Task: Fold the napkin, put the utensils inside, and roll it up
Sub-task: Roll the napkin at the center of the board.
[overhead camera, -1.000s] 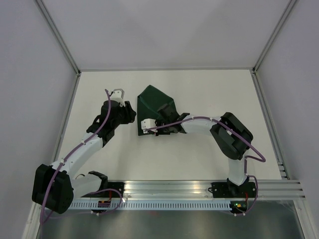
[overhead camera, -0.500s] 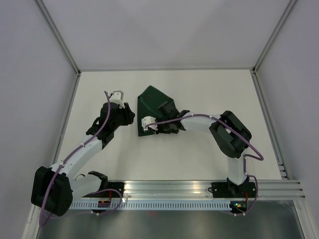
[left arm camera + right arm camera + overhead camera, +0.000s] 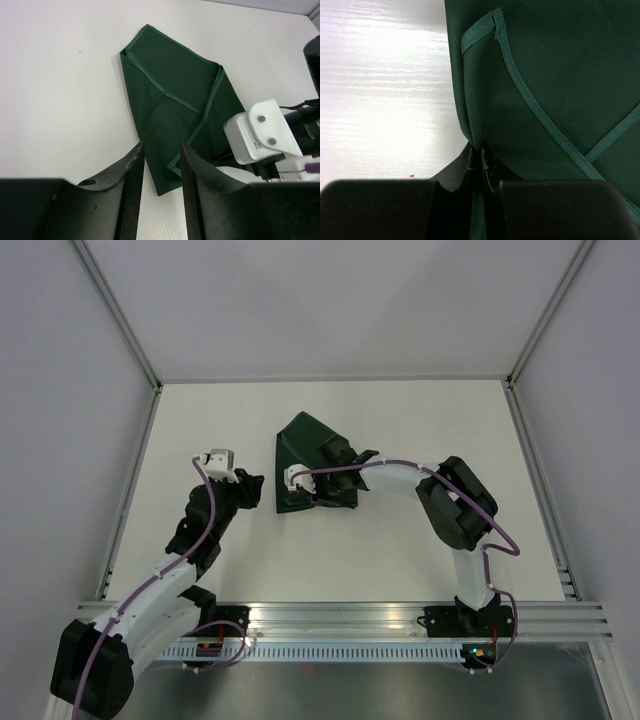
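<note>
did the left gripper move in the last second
Yes: the left gripper has drawn back toward the near rail and slightly to the left, away from the napkin.

1. The napkin [image 3: 300, 445] is seen in dark green, edged with a slightly lighter green hem band.
2. The table [image 3: 400, 540] is shown in plain white.
3. The left arm [image 3: 170, 562] and right arm [image 3: 395, 478] are finished in white with black joints; purple cables [image 3: 208, 502] are run along them.
4. The left gripper [image 3: 161, 146] and right gripper [image 3: 480, 157] are shown in black.
5. The near rail [image 3: 400, 615] is rendered in silver, the walls [image 3: 330, 300] in pale grey.
</note>
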Tool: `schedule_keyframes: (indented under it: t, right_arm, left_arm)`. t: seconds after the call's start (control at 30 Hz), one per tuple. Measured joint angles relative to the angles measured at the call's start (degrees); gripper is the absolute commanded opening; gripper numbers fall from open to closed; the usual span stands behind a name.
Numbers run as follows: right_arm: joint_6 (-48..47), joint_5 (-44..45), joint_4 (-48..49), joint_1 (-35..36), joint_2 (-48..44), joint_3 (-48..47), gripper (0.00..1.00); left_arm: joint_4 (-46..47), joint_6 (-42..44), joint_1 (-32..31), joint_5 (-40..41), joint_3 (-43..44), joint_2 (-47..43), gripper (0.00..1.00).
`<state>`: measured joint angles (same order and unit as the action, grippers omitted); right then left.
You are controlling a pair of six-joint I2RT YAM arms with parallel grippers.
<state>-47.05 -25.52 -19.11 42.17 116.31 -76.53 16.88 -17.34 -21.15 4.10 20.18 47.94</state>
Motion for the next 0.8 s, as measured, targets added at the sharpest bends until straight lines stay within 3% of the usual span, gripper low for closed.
schedule_keyframes:
  t: [0.27,0.4,0.8]
  right_arm:
    - [0.74,-2.71,-3.67,-0.85,2.19,-3.72,0.12]
    - [0.98,-4.59,-6.01,-1.46,3.61,-6.1,0.11]
    - [1.9,-8.52,-13.92,-2.73,8.22,-13.92,0.09]
  left_arm:
    - [4.87,5.57,-3.39,-0.13,-2.45,-0.59,0.36]
    - [7.52,8.81,-4.55,-0.28,-3.15,0.2,0.43]
    - [8.92,21.07,-12.98,-1.51,1.4,13.0,0.48]
